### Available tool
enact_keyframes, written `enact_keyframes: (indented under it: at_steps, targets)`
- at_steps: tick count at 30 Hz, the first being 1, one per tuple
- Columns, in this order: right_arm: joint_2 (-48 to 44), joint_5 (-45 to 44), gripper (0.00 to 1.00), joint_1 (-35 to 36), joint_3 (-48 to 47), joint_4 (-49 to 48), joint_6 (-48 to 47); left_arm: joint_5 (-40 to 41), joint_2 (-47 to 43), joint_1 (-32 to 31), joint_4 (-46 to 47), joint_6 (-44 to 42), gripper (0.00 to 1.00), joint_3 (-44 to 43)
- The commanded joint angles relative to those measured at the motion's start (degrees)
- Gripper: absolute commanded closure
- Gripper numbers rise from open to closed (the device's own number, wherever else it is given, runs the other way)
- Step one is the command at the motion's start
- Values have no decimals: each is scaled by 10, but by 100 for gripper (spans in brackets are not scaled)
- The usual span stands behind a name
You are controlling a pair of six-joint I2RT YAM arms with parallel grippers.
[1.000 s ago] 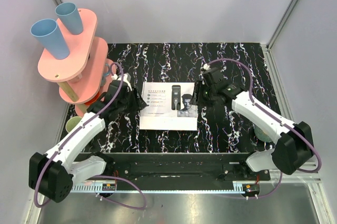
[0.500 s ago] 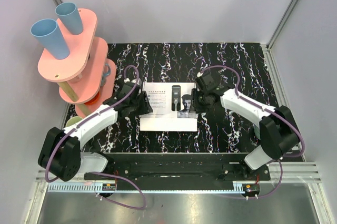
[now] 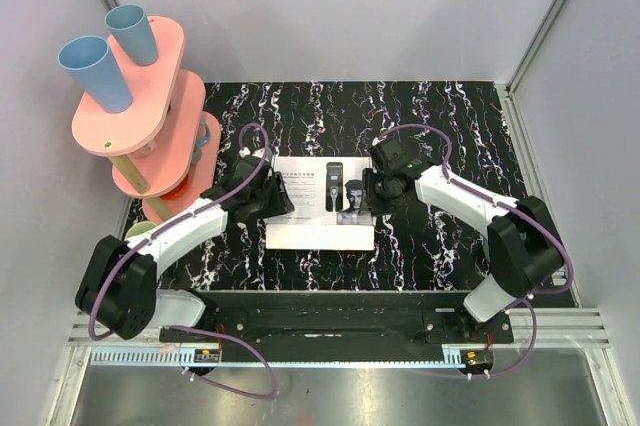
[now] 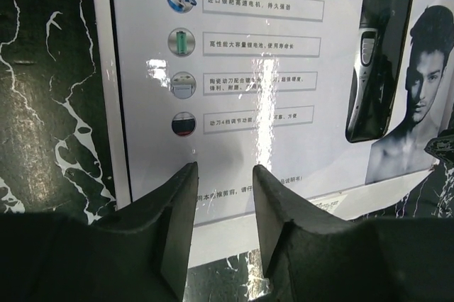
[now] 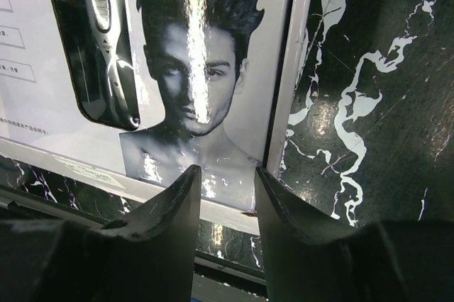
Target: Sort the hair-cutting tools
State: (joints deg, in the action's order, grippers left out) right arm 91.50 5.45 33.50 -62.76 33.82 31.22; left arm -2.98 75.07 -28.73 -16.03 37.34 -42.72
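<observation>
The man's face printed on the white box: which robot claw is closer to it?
Right. The right gripper sits at the edge of the white box, just beside the face; the left gripper is at the opposite edge, far from it.

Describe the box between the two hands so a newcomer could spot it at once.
On the black marbled table, find the centre, between the left hand and right hand. The flat white box lies there; only it carries a printed clipper and a man's portrait.
</observation>
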Motion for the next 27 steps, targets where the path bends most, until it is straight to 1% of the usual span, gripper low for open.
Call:
enact_keyframes:
  at_steps: [1, 2, 3, 4, 6, 7, 8, 10, 11, 12, 14, 15, 19, 20, 21, 23, 24, 27]
  targets:
    - [-45, -31, 54, 2, -15, 5, -13, 50, 19, -4, -40, -30, 56, -66]
    - [-58, -26, 53, 2, -13, 6, -11, 69, 24, -4, -46, -35, 53, -84]
    - [-72, -25, 50, 1, -10, 5, -6, 82, 31, -3, -59, -39, 50, -121]
    - [-99, -23, 49, 2, 0, 5, 7, 94, 34, -2, -60, -45, 48, -137]
    - [-126, -19, 47, 2, 13, 1, 20, 112, 47, 6, -38, -53, 45, -170]
    - [-148, -19, 47, 2, 27, 0, 32, 118, 53, 10, -29, -53, 40, -179]
    - [-158, -14, 46, 1, 34, 0, 38, 124, 61, 23, -14, -53, 37, -198]
    - [-185, -1, 43, 2, 55, -2, 45, 122, 92, 38, 2, -52, 33, -217]
    - [-191, 21, 42, 2, 62, -2, 45, 120, 104, 53, 19, -52, 28, -235]
    - [-196, 36, 41, 2, 69, -8, 45, 118, 130, 60, 30, -56, 25, -244]
    - [-204, 73, 40, 2, 90, -11, 45, 90, 159, 79, 65, -64, 21, -272]
    - [-204, 82, 40, 1, 96, -13, 45, 81, 192, 84, 74, -68, 19, -285]
    - [-208, 105, 40, 2, 132, -20, 41, 73, 278, 96, 68, -84, 17, -360]
    - [-208, 114, 40, 2, 135, -21, 38, 76, 294, 96, 55, -85, 17, -389]
    - [-206, 118, 40, 2, 138, -21, 38, 78, 323, 97, 48, -86, 18, -402]
    - [-198, 119, 40, 2, 140, -21, 38, 88, 347, 98, 27, -85, 18, -434]
    - [-194, 118, 40, 1, 140, -21, 38, 88, 367, 99, 20, -83, 19, -442]
    - [-170, 103, 40, 2, 138, -20, 38, 73, 388, 102, 7, -83, 23, -453]
